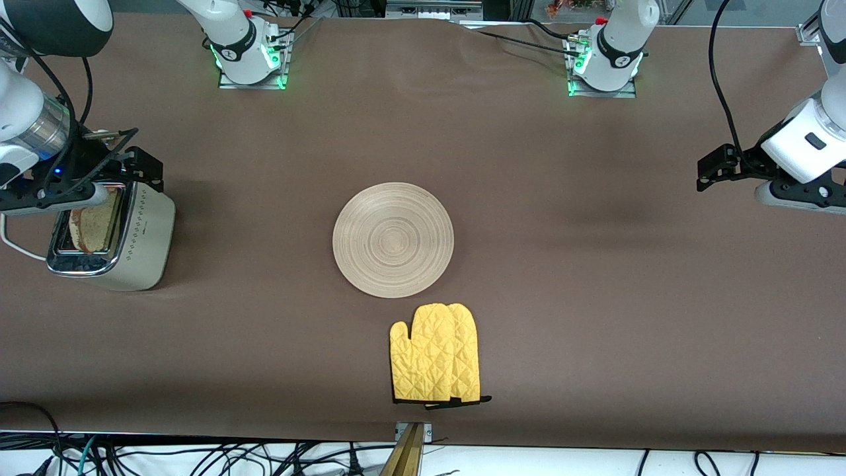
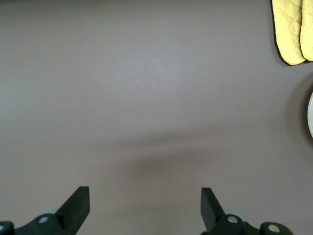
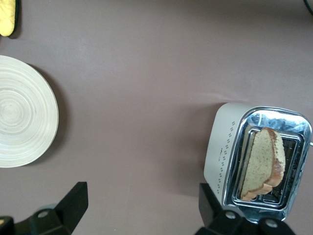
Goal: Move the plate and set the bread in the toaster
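Note:
The round light-wood plate (image 1: 393, 240) lies flat at the table's middle; it also shows in the right wrist view (image 3: 19, 112) and as a sliver in the left wrist view (image 2: 310, 115). The cream toaster (image 1: 135, 248) stands at the right arm's end. The bread (image 1: 92, 228) stands tilted in one slot, its top sticking out, as the right wrist view shows (image 3: 264, 161) with the toaster (image 3: 222, 152). My right gripper (image 1: 79, 195) hovers open and empty by the toaster's top (image 3: 142, 205). My left gripper (image 1: 767, 192) waits open and empty over bare table at the left arm's end (image 2: 145, 205).
A yellow quilted oven mitt (image 1: 436, 354) lies just nearer to the front camera than the plate; it shows in the left wrist view (image 2: 291, 29) and the right wrist view (image 3: 7, 17). A white cord (image 1: 16, 248) runs from the toaster. A brown cloth (image 1: 595, 297) covers the table.

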Controlling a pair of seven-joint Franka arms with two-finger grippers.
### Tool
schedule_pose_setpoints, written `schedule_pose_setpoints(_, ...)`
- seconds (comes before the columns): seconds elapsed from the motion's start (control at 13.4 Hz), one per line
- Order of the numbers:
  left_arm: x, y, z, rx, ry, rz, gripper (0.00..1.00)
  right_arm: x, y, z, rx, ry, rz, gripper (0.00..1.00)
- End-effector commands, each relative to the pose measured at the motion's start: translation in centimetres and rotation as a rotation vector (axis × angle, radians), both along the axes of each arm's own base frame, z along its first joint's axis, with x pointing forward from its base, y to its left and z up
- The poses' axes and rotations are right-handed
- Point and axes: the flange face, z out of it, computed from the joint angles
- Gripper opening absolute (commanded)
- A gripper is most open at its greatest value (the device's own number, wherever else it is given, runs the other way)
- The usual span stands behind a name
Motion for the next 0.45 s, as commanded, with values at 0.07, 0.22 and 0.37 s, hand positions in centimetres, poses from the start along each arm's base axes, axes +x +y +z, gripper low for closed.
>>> schedule_pose_setpoints(0.07,0.3,-0.2,0.5,-0.021,0.000,0.000,1.00,0.4,-2.2,0.3,-0.006,-0.012,-0.048,1.00)
schedule_pose_setpoints(0.22,0.3,-0.3,0.5,-0.021,0.000,-0.001,1.00,0.4,-2.8,0.3,-0.006,-0.009,-0.062,1.00)
schedule_pose_setpoints(0.37,0.3,-0.2,0.5,-0.021,0.000,0.000,1.00,0.6,-3.2,-0.2,-0.006,-0.001,-0.065,1.00)
